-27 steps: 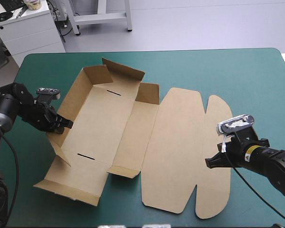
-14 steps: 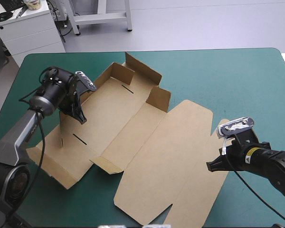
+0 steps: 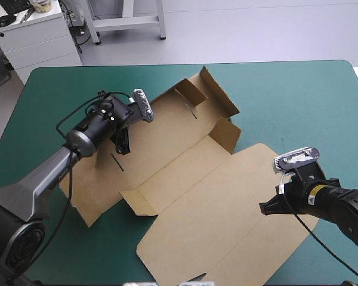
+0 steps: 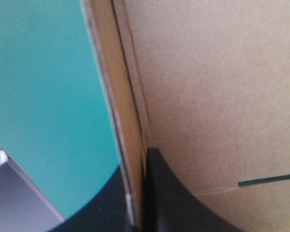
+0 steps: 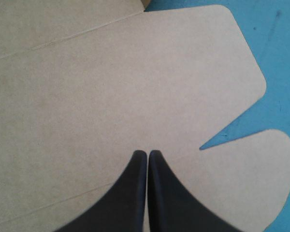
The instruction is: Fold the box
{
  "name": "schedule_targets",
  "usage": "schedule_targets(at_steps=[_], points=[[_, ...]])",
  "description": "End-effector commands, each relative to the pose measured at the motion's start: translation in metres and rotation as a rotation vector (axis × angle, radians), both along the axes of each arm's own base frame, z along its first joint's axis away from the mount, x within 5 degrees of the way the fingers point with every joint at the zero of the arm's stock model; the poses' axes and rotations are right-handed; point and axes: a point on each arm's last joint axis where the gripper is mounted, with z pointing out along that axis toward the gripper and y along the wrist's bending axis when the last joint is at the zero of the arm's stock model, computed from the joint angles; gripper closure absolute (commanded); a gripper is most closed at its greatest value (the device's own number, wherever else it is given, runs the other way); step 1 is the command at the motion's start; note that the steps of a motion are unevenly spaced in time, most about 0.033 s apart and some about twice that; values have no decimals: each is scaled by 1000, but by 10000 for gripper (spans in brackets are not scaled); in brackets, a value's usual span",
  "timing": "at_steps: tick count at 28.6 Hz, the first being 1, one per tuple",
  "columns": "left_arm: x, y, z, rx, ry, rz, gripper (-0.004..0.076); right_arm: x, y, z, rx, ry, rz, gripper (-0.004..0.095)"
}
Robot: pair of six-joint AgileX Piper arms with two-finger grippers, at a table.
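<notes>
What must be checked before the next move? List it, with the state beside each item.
1. Left gripper shut on the side wall of the box: ok.
2. Right gripper shut, holding nothing, above the lid: ok.
3. Lid lying flat: ok.
4. Far end wall raised: ok.
5. Near end wall raised: cannot tell, the left arm partly hides it.
</notes>
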Motion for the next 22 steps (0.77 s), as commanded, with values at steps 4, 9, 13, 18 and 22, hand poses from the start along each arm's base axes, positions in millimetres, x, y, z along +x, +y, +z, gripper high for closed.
schedule_targets(at_steps=[4, 9, 13, 18, 22], points=[[-30, -17, 29, 78, -327, -151, 734, 2, 0, 11, 42, -58, -22, 913], [-51, -26, 27, 98, -466, -227, 734, 1, 0, 10, 38, -51, -23, 913], [-77, -34, 18, 92, -586, -294, 734, 1, 0, 10, 37, -46, -24, 913], [-108, -39, 0, 115, -721, -407, 734, 1, -1, 10, 39, -43, -30, 913], [-126, -43, -11, 117, -822, -488, 734, 1, -1, 10, 43, -41, -35, 913]])
